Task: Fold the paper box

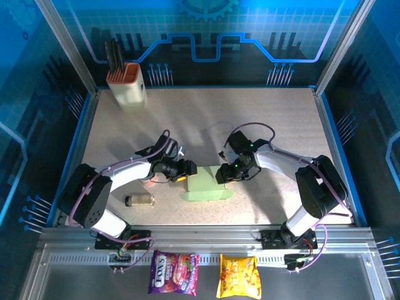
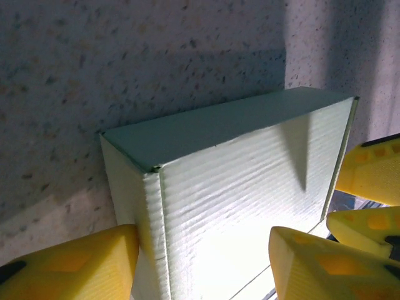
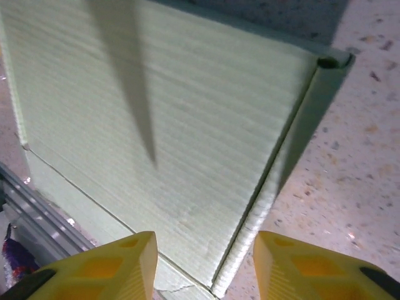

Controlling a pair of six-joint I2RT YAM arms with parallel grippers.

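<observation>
Yellow fingers (image 2: pixel 75 262) of the left hand (image 2: pixel 203 250) fill the bottom of its wrist view, set partly apart astride one corner of the paper box (image 2: pixel 237 187); one pad lies against the end wall, but nothing looks clamped

On the speckled tabletop (image 1: pixel 262 119) the paper box (image 1: pixel 206 187) lies flat by the middle of the near edge, a mint-green block with its walls up but its front flap still sticking out. The right hand (image 1: pixel 224 174) hangs over the opposite end, its fingers (image 3: pixel 106 269) parted either side of a long edge (image 3: pixel 275 169) and holding nothing

Folding is not finished, with the front flap still to be tucked in. I judge the next move needs both hands to press inward together so the box does not skid

A cream holder (image 1: pixel 128 84) stands at the far left corner, and a small jar (image 1: pixel 140 200) lies near the left hand
</observation>
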